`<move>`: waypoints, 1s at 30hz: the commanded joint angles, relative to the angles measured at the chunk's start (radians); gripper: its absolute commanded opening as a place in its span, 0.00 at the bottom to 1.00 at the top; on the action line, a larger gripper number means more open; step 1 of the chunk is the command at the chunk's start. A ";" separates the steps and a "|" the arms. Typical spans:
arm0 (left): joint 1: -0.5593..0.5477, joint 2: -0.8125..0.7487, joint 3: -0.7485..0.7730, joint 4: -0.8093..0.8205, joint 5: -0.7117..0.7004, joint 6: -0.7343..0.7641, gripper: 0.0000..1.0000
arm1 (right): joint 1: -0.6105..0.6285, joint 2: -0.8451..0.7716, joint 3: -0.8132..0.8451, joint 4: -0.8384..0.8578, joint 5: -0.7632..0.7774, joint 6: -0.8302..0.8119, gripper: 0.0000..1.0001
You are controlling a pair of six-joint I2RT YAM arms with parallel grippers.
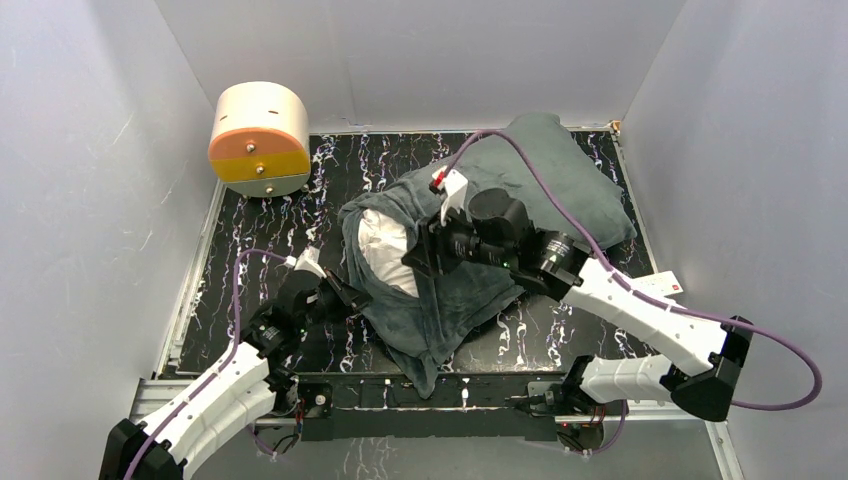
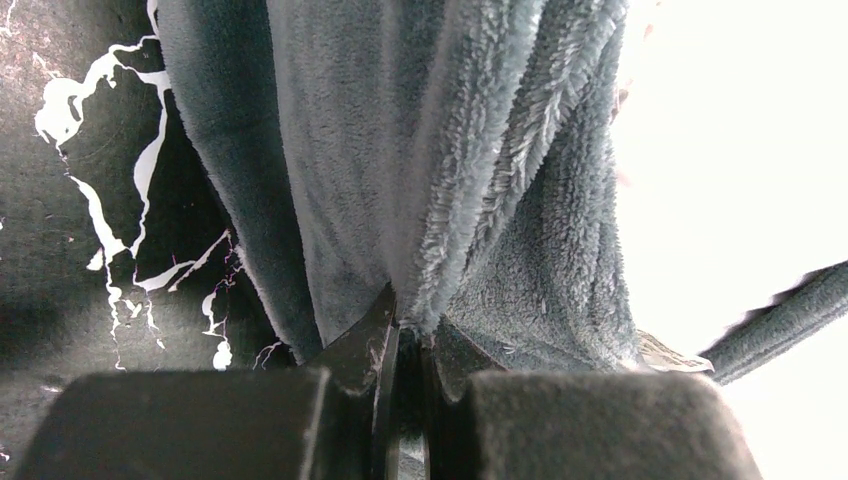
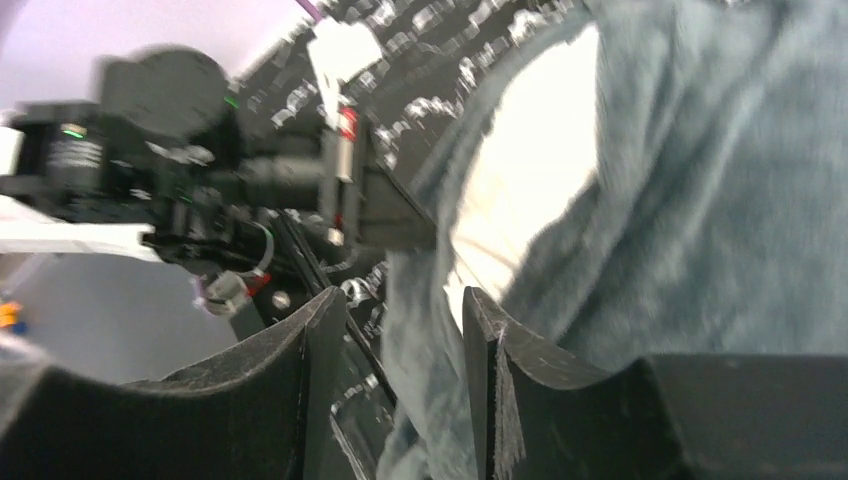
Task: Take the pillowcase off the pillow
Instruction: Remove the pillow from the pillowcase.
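Observation:
The dark grey-green pillowcase lies across the middle and back right of the table. The white pillow shows through its open end, which faces left. My left gripper is shut on a bunched fold of the pillowcase at the near left rim of the opening. The pillow glares white to its right. My right gripper hangs over the opening with its jaws apart. A strip of the pillowcase rim lies in the gap, beside the pillow. No zebra stripes show.
A cream-and-orange cylinder stands at the back left corner of the black marbled table. A small white card lies at the right edge. Grey walls close in on three sides. The left arm shows in the right wrist view.

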 commanded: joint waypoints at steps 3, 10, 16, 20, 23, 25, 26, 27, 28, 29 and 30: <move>-0.003 0.010 0.018 -0.103 0.031 0.059 0.00 | 0.064 -0.001 -0.154 -0.093 0.302 0.108 0.56; -0.004 0.025 0.033 -0.113 0.045 0.078 0.00 | 0.100 0.075 -0.187 -0.066 0.353 0.154 0.45; -0.003 0.001 0.055 -0.205 -0.017 0.084 0.00 | 0.103 0.012 -0.180 -0.106 0.623 0.177 0.00; -0.003 -0.040 0.086 -0.327 -0.143 0.061 0.00 | 0.095 -0.144 -0.228 -0.248 1.012 0.259 0.00; -0.003 -0.051 0.104 -0.399 -0.195 0.055 0.00 | 0.057 -0.256 -0.326 -0.306 1.079 0.338 0.00; -0.003 -0.051 0.102 -0.402 -0.201 0.056 0.00 | -0.004 -0.295 -0.411 -0.294 0.996 0.368 0.00; -0.003 -0.049 0.099 -0.391 -0.193 0.058 0.00 | -0.037 -0.301 -0.452 -0.267 0.918 0.369 0.00; -0.003 -0.047 0.095 -0.375 -0.182 0.064 0.00 | -0.066 -0.298 -0.495 -0.229 0.841 0.366 0.00; -0.003 -0.044 0.093 -0.354 -0.162 0.072 0.00 | -0.084 -0.288 -0.532 -0.193 0.773 0.367 0.00; -0.003 -0.042 0.094 -0.334 -0.144 0.083 0.00 | -0.092 -0.273 -0.566 -0.163 0.723 0.377 0.00; -0.003 -0.041 0.099 -0.317 -0.118 0.097 0.00 | -0.093 -0.255 -0.590 -0.134 0.689 0.386 0.00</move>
